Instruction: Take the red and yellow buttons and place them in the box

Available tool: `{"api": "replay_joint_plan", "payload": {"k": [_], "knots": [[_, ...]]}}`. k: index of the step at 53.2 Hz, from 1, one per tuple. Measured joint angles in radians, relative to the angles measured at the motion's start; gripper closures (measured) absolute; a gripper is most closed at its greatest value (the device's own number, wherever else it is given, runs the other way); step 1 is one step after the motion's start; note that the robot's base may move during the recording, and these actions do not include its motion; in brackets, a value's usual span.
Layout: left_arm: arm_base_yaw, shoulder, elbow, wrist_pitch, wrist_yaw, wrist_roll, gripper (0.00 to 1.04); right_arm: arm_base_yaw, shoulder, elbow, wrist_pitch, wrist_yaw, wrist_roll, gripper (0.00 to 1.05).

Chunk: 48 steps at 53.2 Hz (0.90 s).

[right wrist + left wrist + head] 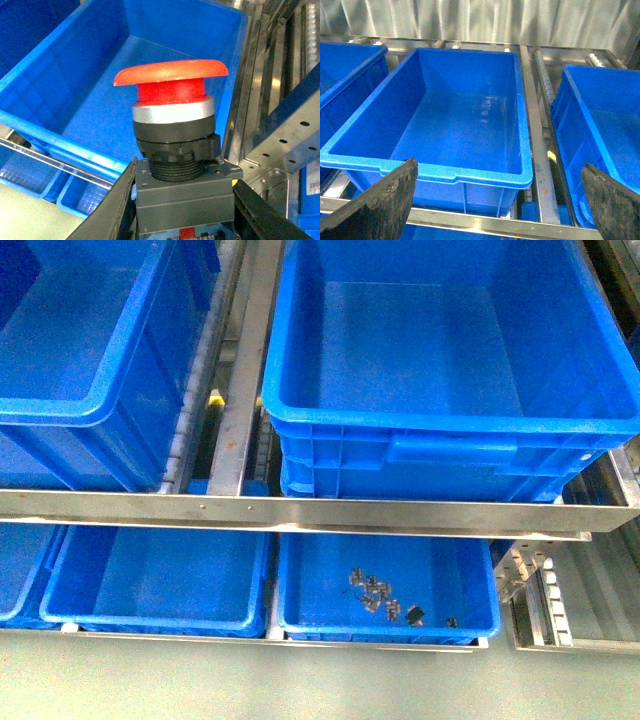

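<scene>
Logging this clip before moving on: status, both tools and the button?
Left tool open, empty. Right tool shut on red button, gripped at its grey body. Blue crate beyond it, visible floor bare. No obstruction seen.

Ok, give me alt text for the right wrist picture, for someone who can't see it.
A red mushroom-cap push button on a black-and-grey body fills the frame, gripped upright between the right tool's dark fingers. Behind it is a blue crate on a metal rack.
</scene>
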<state>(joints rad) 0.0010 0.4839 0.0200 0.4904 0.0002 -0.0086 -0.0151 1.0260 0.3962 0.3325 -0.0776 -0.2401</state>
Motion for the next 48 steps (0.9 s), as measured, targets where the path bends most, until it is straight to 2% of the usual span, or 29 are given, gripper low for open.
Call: {"api": "replay_joint_plan", "payload": {"k": [48], "knots": [[0.0,0.0,0.0,0.0,0.0,0.0,0.08,-0.109,0.005,-0.026,0.016,-0.109,0.031,0.69]]}}
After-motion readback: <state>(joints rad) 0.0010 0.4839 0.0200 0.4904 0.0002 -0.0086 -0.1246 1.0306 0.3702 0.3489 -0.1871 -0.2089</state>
